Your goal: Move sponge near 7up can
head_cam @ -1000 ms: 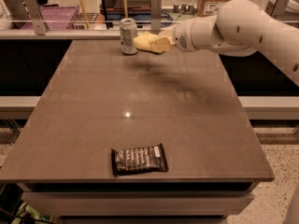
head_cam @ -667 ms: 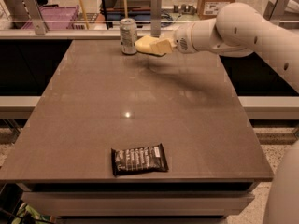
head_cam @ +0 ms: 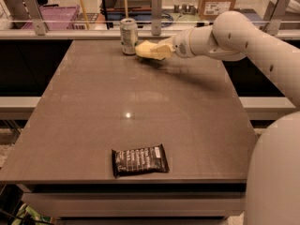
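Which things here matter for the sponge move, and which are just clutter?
In the job: sponge, 7up can, gripper holding the sponge beside the can.
Lying about: black wrapper near the table's front edge, box behind it.

Dark, mostly hidden sponge (head_cam: 144,49) is low over the far end of the surface (head_cam: 140,107), just beside the upright silvery-grey 7up can (head_cam: 128,35), with the pincer (head_cam: 157,49) right at it.

The table (head_cam: 192,121) carries a wrapper (head_cam: 139,160) and the 7up can (head_cam: 128,36), the gripper (head_cam: 149,50) beside it.
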You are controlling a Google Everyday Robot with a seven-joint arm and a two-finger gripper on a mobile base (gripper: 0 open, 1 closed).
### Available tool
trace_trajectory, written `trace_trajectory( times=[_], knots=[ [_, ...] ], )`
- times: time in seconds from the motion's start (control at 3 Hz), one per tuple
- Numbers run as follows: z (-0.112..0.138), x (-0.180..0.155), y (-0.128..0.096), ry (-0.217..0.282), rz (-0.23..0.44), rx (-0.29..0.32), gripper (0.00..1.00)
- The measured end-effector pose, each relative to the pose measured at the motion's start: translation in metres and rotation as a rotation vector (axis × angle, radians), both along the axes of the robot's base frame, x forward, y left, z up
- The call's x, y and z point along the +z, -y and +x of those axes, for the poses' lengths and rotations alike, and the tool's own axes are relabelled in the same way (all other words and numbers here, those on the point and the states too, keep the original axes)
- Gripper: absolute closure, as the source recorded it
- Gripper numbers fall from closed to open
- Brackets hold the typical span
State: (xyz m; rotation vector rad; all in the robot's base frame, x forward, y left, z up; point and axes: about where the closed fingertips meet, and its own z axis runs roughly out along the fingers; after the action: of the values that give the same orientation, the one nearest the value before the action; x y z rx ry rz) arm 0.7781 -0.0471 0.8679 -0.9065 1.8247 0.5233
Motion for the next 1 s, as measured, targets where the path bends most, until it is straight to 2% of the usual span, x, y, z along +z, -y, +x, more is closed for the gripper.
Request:
trace_trajectory(
  times=[0.33, 0.67, 1.0],
  knots=[
    [0.0055, -0.0073, -0.0002, -0.009, 0.006, 0.004, 1.0],
    [0.0055, -0.0085, -0.0033, -0.011, 0.006, 0.008, 0.82],
    [0.0055, -0.0099, -0.0063, -0.013, 0.007, 0.012, 0.59]
  ],
)
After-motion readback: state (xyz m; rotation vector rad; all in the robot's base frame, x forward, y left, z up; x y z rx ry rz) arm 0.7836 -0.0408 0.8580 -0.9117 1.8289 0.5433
